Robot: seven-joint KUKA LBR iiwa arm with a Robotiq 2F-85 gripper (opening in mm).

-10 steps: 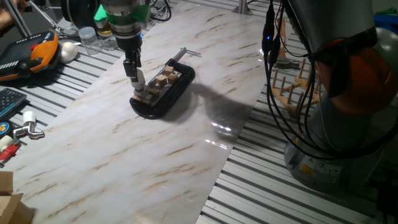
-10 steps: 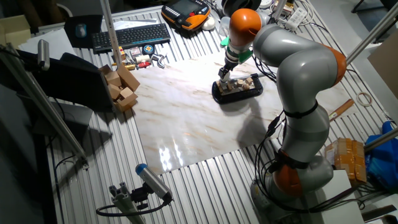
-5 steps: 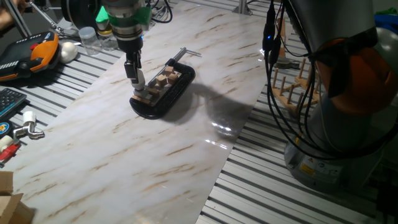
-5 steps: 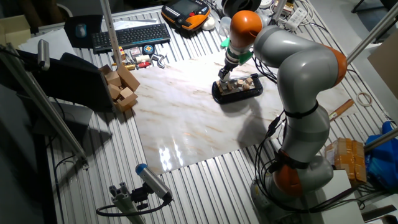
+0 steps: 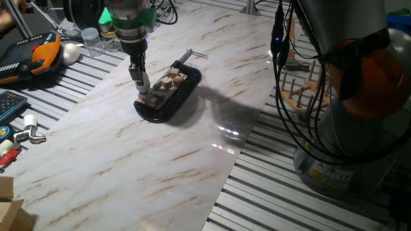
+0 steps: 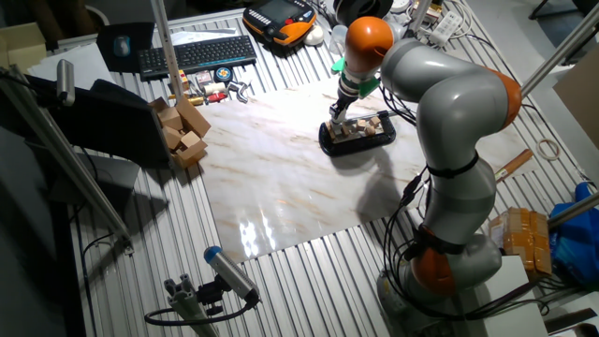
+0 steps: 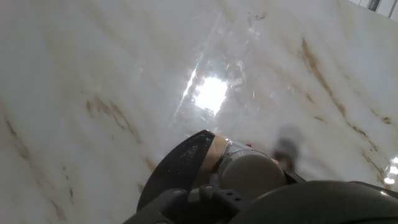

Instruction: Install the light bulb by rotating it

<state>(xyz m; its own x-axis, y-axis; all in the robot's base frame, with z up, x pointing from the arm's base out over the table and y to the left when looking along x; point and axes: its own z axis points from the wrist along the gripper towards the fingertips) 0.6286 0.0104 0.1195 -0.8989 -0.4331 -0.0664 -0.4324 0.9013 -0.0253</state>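
The two-finger gripper (image 5: pixel 140 82) pinches what seems to be the small white frosted round light bulb (image 7: pixel 249 173) over the seven o'clock end of the black oval clamp (image 5: pixel 183 94) holding tan wooden blocks (image 5: pixel 168 84).

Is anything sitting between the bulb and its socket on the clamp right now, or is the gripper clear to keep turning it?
Nothing visible does. The gripper holds the light bulb directly over the black clamp's near end; the seat itself is hidden.

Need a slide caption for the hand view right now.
Hand view: white bulb at the tool, close above the black clamp on the glossy marble tabletop.
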